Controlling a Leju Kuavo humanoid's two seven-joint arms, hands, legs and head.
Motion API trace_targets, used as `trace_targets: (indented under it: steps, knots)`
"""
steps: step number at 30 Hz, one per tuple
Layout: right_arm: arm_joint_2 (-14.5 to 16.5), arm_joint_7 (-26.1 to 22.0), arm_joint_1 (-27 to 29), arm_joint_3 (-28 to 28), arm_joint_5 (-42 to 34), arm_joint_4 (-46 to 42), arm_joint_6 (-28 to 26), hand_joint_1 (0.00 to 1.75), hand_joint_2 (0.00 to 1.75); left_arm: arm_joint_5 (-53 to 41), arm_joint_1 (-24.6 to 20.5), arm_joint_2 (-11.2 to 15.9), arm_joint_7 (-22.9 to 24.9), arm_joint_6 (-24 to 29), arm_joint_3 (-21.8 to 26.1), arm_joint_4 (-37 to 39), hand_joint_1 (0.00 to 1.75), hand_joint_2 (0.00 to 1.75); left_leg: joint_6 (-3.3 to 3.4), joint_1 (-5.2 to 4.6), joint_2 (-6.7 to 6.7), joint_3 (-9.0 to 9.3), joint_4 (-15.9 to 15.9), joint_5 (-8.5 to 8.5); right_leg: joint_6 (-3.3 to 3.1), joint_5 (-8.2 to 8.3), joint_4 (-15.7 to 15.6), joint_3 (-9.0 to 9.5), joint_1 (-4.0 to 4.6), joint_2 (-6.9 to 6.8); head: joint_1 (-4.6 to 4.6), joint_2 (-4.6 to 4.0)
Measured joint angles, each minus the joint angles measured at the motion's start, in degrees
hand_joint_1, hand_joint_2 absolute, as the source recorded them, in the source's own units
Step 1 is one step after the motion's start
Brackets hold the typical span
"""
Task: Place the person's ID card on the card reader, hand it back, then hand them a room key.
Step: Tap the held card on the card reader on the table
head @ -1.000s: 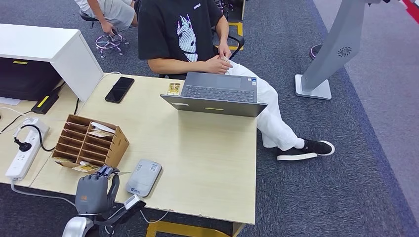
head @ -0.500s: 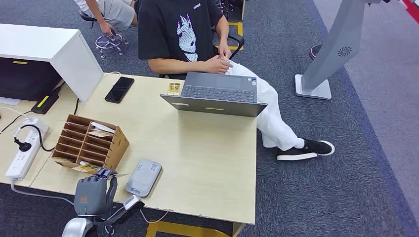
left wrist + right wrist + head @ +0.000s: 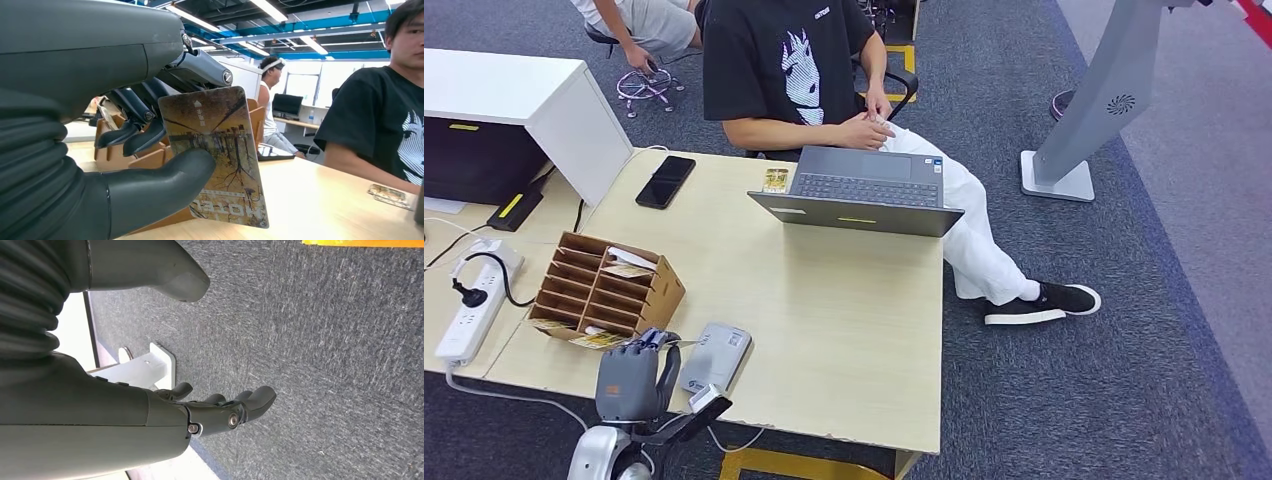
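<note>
Head view shows the robot's left hand (image 3: 631, 382) at about 7 o'clock on the pale wooden worktop (image 3: 824, 310), just beside the grey rounded card reader (image 3: 715, 358), which lies flat near the front edge. Left wrist view shows the thick grey thumb and the darker fingers (image 3: 140, 132) pinching a brown printed room key card (image 3: 215, 155) marked HOTEL, held upright above the worktop. At 9 o'clock from the reader stands a brown cardboard slotted card holder (image 3: 604, 287) with cards in some slots. A grey open laptop (image 3: 864, 190) sits at 1 o'clock, with a small yellowish card (image 3: 775, 180) lying just beside its left corner and a black phone (image 3: 665, 181) at 11 o'clock. A seated person in a black T-shirt (image 3: 784, 60) faces the far edge. Right wrist view shows the right hand (image 3: 220, 410) hanging over dark grey carpet (image 3: 325, 340), fingers loosely curled apart, holding nothing
</note>
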Motion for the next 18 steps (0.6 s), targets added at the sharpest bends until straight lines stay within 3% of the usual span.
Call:
trace_targets:
  steps: [10, 18]
  knots:
    - [0.01, -0.08, -0.08, -0.01, 0.78, 0.00, 0.00, 0.00, 1.75, 2.29, -0.70, -1.41, -2.15, 0.04, -5.58, 0.22, 1.75, 1.75, 0.00, 0.00, 0.00, -0.02, 0.00, 0.00, 0.00, -0.01, 0.00, -0.01, 0.00, -0.01, 0.01, 0.00]
    - [0.02, -0.08, -0.04, -0.01, 0.77, 0.00, 1.01, 0.00, 1.75, 3.28, -0.14, -0.33, 0.79, -0.01, -8.51, 0.22, 1.75, 1.75, 0.00, 0.01, 0.00, -0.02, 0.00, 0.00, 0.00, -0.01, 0.00, -0.01, 0.01, -0.01, -0.01, 0.00]
